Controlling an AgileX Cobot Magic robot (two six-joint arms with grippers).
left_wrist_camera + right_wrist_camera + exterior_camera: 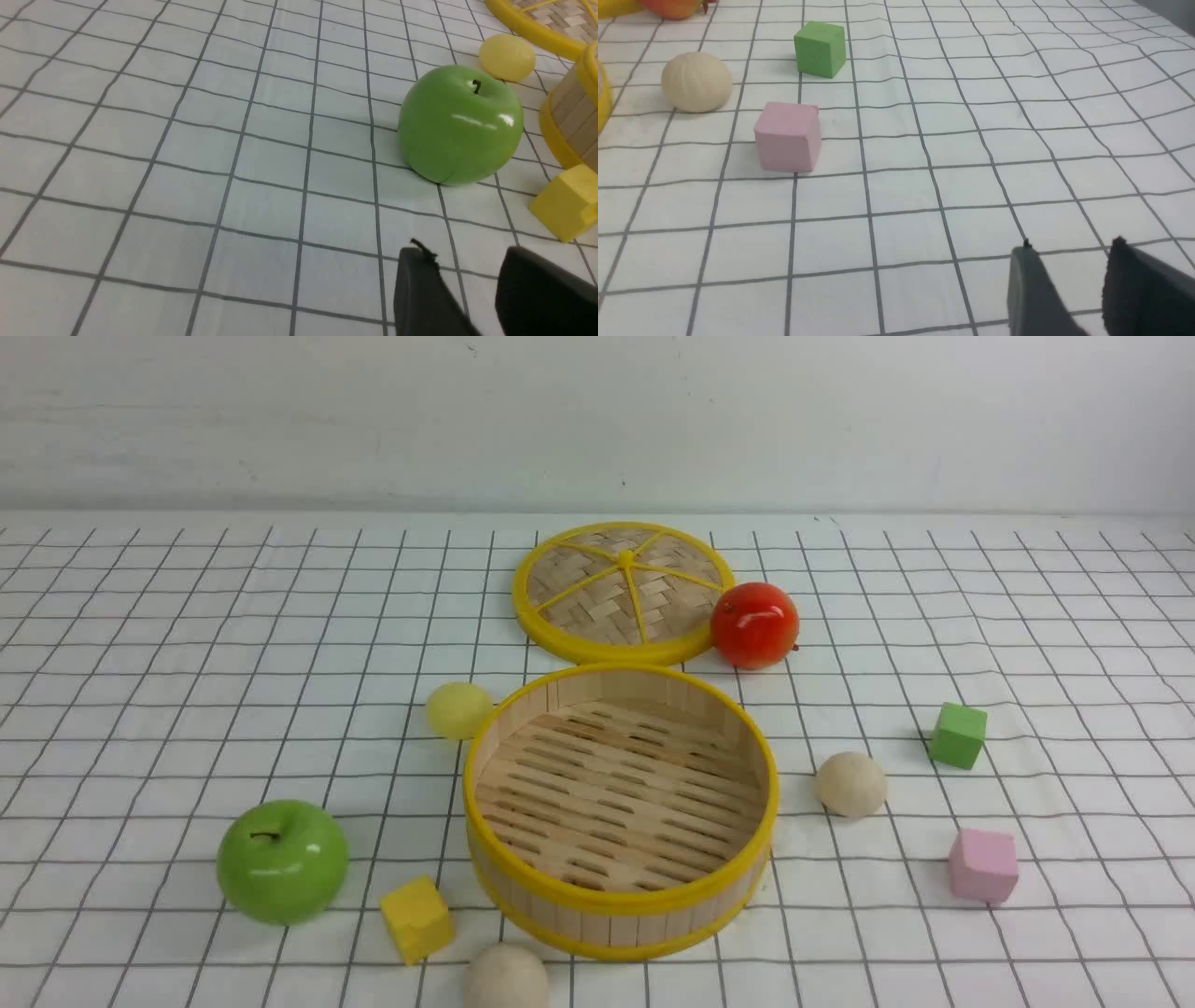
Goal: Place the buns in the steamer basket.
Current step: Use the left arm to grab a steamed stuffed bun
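Forward of both pairs of fingers, and between them: steamer basket (616, 903), upright on the gridded cloth (140, 709), slatted floor in full sight. Its wall stands to the robot's right of the left fingers (420, 289). A sliver of its rim shows to the robot's left of the right fingers (1031, 289).

Lid (621, 593): flat on the cloth beyond the basket, farthest from all fingers.

Green apple (282, 861): straight ahead of the left fingers, near, not touching. Red apple (754, 624): hard by the lid's rim, contact cannot be told; far ahead of the right fingers.

Buns: all three on the cloth, outside the basket.
- Pale yellow bun (458, 709): beyond the green apple from the left fingers, just beside the basket wall.
- Cream bun (850, 784): ahead of the right fingers, past the pink cube (983, 865), near the basket.
- Second cream bun (505, 978): by the basket's near wall, in neither wrist view.

Yellow cube (416, 919): ahead of the left fingers, just beside the basket. Green cube (958, 735): beyond the pink one.

Left gripper (462, 261): fingers apart, nothing between. Right gripper (1071, 252): likewise.
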